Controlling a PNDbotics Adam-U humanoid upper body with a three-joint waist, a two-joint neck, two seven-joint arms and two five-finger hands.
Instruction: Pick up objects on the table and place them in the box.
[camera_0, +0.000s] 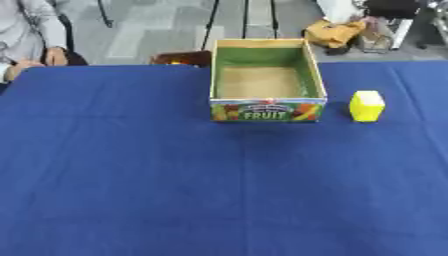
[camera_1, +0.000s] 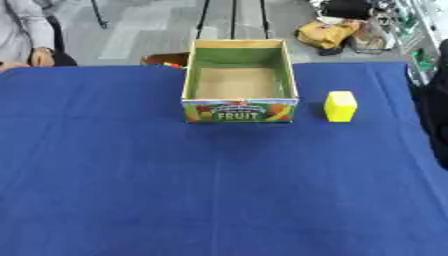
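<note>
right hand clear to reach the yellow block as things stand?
Probably yes. The yellow block stands alone on the blue cloth, right of the box and apart from it, with nothing on its near or right side. The hand's start pose can't be made out in either view, so it is unknown.

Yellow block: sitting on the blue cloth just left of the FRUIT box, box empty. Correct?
Not quite. The yellow block sits just right of the FRUIT box, not left; the left eye view shows it. It is on the blue cloth, and the box is empty.
</note>
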